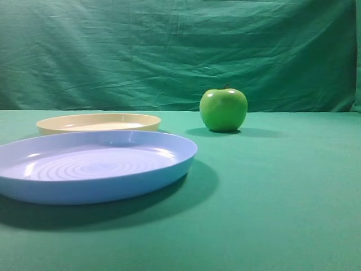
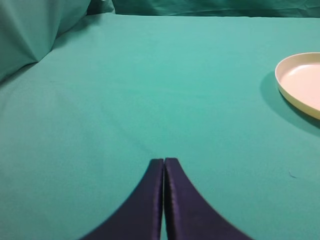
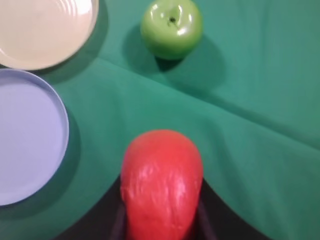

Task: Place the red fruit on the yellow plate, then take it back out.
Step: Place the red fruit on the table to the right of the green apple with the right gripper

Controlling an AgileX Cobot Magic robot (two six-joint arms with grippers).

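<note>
The red fruit (image 3: 161, 182) fills the bottom of the right wrist view, held between the dark fingers of my right gripper (image 3: 161, 220), which is shut on it and hovers above the green cloth. The yellow plate (image 3: 42, 30) lies at the upper left of that view, empty, and shows behind the blue plate as yellow plate (image 1: 98, 122) and at the right edge as yellow plate (image 2: 300, 82). My left gripper (image 2: 164, 161) is shut on nothing, low over bare cloth, left of the plate. Neither gripper nor the fruit appears in the exterior high view.
A glossy green apple (image 1: 223, 109) stands on the cloth right of the plates, also green apple (image 3: 171, 27). A larger light-blue plate (image 1: 93, 165) with rings lies nearest the exterior camera, seen as blue plate (image 3: 27, 135). A green cloth backdrop (image 1: 180, 51) hangs behind.
</note>
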